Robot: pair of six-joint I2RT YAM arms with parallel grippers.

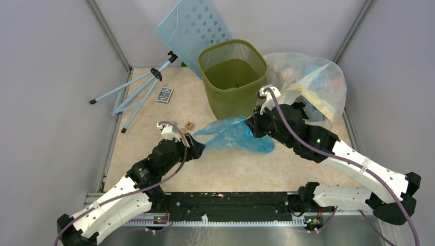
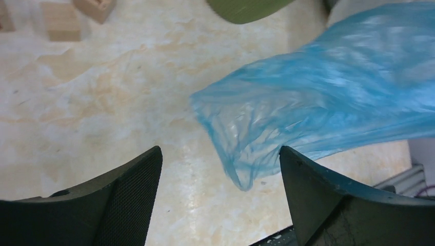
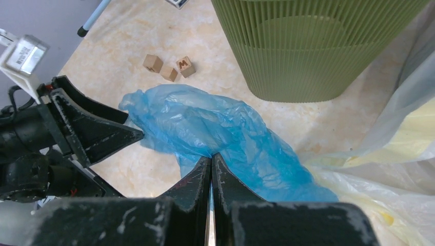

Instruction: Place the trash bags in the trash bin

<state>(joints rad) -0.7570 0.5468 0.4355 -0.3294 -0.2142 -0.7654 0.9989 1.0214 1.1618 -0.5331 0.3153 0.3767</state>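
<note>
Top external view: the light-blue trash bag (image 1: 233, 134) hangs from the right gripper above the middle of the table (image 1: 215, 171), just on the near side of the olive trash bin (image 1: 231, 100) and not yet in it. The right gripper (image 1: 255, 125) has its jaws pressed together on the bag's right part. The right wrist view shows blue film pinched at the tips, so this arm has the hold. The left gripper (image 1: 197, 146) sits at the bag's left end with jaws spread wide. In the left wrist view a crumpled corner hangs between them, seemingly touching neither finger. I judge that the arms flank the bag so the floppy film can be held at both ends and lifted over the rim rather than dragged. The bin stands upright with its mouth open. A large clear bag (image 1: 308, 82) crowds its right side, leaving the near and left sides for an approach.
</note>
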